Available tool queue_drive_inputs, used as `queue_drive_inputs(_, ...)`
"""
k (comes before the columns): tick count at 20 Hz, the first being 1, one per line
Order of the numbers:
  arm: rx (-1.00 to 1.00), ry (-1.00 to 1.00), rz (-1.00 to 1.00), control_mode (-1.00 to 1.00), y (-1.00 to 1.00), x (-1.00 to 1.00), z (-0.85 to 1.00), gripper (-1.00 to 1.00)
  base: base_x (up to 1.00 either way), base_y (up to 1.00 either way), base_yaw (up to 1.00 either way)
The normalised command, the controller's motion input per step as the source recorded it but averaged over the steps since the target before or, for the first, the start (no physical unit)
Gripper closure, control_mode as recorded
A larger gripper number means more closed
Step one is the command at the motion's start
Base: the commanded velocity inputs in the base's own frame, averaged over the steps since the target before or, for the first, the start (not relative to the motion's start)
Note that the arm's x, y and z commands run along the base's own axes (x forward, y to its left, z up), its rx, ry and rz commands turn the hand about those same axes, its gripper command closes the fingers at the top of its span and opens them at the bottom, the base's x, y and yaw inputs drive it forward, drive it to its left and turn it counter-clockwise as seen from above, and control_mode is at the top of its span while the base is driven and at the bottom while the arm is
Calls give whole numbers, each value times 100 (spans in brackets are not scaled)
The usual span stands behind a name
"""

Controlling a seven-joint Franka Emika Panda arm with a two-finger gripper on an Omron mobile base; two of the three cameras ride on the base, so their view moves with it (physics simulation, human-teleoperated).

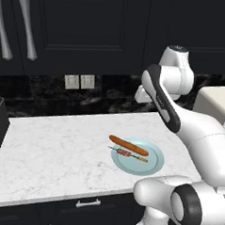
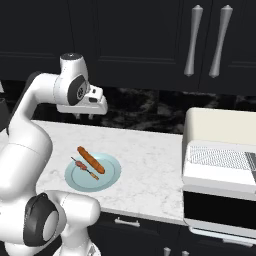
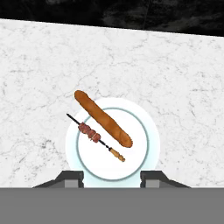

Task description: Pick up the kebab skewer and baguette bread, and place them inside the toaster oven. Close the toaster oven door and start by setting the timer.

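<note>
The kebab skewer (image 3: 97,137) and baguette bread (image 3: 103,118) lie side by side on the plate (image 3: 144,131) on the bench (image 1: 60,149). The hand (image 3: 111,178) hovers above, part-open, empty. The skewer is probably light, thin and stiff: grasp across the meat chunks.

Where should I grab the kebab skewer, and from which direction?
Come straight down on the kebab skewer at its meat chunks, jaws across the stick. It lies flat on the plate, parallel to the baguette with a narrow gap, so the chunks likely offer the thickest hold.
</note>
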Motion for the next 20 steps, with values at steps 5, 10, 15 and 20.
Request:
queue_drive_inputs(5,0,0,0,100,0,0,0,-100,0,0,0)
queue_drive_inputs(10,0,0,0,100,0,0,0,-100,0,0,0)
queue_drive_inputs(15,0,0,0,100,0,0,0,-100,0,-14,0)
queue_drive_inputs(20,0,0,0,100,0,0,0,-100,0,-53,0)
